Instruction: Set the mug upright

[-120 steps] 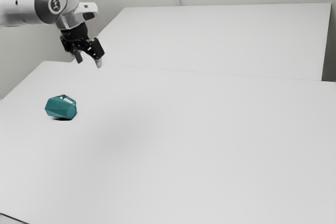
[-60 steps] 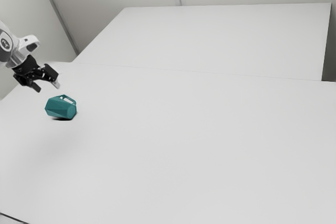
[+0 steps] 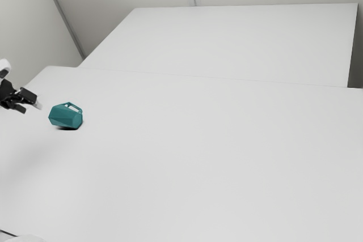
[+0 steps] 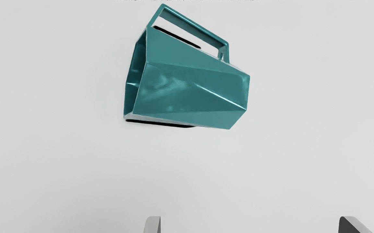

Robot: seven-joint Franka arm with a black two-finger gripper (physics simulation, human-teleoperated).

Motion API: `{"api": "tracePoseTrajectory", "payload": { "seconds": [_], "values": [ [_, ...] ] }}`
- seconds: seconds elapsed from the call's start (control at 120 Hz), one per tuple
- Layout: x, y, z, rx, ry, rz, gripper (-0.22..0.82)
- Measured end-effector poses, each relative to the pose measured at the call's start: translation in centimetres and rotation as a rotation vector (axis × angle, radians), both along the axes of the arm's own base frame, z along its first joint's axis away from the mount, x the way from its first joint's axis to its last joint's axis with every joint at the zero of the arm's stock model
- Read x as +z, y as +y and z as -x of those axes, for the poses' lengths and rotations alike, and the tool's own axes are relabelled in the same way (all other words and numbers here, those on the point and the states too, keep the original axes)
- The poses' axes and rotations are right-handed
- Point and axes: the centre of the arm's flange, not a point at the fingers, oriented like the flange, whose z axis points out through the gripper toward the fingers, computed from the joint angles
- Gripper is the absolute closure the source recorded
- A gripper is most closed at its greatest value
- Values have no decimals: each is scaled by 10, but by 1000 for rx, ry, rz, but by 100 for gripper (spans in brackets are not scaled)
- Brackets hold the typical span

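Observation:
At the exterior view's left edge is my gripper (image 3: 31, 107), a short way from the teal mug (image 3: 66, 117) and not touching it. The faceted mug lies on its side on the white table, its handle on the upper side. In the wrist view the mug (image 4: 190, 84) lies ahead of my gripper (image 4: 250, 225), whose two fingertips stand wide apart with bare table between them. The mug's open mouth faces one side and its narrower base the other.
The white tabletop (image 3: 215, 157) stretches toward the exterior view's right. Behind it rises a large white panel (image 3: 238, 41). A pale rounded thing (image 3: 25, 238) shows at the exterior view's bottom left.
My gripper has moved down and to the exterior view's left, from above and behind the mug to the far left edge. The mug has stayed in place.

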Motion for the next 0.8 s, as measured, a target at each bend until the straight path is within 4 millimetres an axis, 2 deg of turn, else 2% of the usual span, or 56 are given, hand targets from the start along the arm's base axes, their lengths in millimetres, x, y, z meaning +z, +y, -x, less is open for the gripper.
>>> {"api": "tracePoseTrajectory", "payload": {
  "seconds": [0.092, 0.175, 0.283, 0.392, 0.592, 0.8],
  "values": [
    [-11, 33, 6, -1, -50, 7, 0],
    [-28, 46, -2, -43, -84, 19, 0],
    [-49, 51, -10, -103, -109, 19, 1],
    [-56, 45, -19, -167, -134, -5, 2],
    [-69, 55, -17, -225, -160, -67, 3],
    [-99, 68, -19, -256, -177, -95, 4]
  ]
}}
